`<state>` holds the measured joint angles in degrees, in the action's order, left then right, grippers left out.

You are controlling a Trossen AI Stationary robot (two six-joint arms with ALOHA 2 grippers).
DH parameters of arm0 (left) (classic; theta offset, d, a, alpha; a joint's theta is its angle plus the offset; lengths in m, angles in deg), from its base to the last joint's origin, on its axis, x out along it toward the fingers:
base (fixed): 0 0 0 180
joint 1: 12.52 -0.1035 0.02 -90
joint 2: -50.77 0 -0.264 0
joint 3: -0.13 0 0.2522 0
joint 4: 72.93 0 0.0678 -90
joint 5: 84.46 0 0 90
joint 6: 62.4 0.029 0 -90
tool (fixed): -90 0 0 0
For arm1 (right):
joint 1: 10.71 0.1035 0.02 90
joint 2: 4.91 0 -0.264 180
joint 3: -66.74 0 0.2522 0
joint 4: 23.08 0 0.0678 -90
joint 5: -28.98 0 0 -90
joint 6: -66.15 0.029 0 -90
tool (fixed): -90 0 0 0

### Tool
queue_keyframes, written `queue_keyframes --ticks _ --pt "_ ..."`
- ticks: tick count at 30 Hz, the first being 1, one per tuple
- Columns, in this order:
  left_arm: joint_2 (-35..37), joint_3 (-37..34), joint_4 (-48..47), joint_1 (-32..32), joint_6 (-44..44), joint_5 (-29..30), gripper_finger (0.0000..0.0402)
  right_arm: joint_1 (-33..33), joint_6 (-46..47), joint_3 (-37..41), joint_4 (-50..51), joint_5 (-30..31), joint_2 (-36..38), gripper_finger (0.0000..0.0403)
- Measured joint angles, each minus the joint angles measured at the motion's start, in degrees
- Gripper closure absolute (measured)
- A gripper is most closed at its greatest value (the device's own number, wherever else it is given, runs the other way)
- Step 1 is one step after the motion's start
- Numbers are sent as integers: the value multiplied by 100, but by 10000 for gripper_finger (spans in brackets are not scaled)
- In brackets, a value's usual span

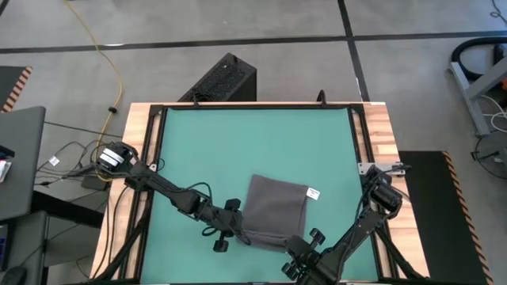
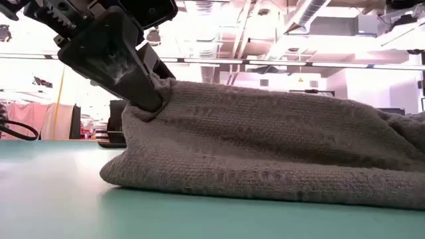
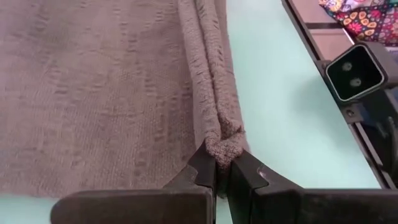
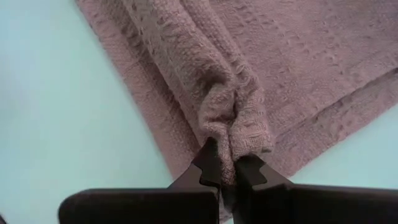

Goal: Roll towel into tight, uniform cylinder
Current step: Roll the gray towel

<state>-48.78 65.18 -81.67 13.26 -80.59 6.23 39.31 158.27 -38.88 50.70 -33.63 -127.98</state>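
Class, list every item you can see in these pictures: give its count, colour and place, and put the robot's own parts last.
towel: one, dark grey, on the mat's near half, near edge bunched up
white tag: one, at the towel's right edge
green mat: one, covers the table top
wooden table: one, light wood, shows around the mat
black box: one, on the floor beyond the table
yellow cable: one, on the floor, far left
left end effector: shut on the towel's near left corner
right end effector: shut on the near right corner

Grey concrete floor (image 1: 238,32), yellow cable (image 1: 111,67), perhaps ceiling ducts (image 2: 312,13).
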Motion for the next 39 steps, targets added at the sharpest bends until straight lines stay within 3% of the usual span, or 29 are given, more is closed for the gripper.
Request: queue_keyframes --ticks 14,17,26,30,32,35,39 --pt "-643 0 265 25 -53 -343 390 0 -226 101 -250 -161 7 380" --pt "-649 -4 445 46 242 -590 364 -4 -262 101 -262 -218 7 380" --pt "-205 -17 547 50 402 -548 239 13 -262 106 -279 -282 7 380" --pt "68 -17 196 132 503 -645 213 13 -264 106 -265 -252 7 380" --pt "262 -15 -146 174 517 -515 213 13 -288 106 -265 -239 5 380" --pt "573 -15 -220 297 732 167 222 13 -396 106 -301 -238 4 380" --pt "732 2 761 576 1645 461 234 13 -413 108 -309 -223 2 380"
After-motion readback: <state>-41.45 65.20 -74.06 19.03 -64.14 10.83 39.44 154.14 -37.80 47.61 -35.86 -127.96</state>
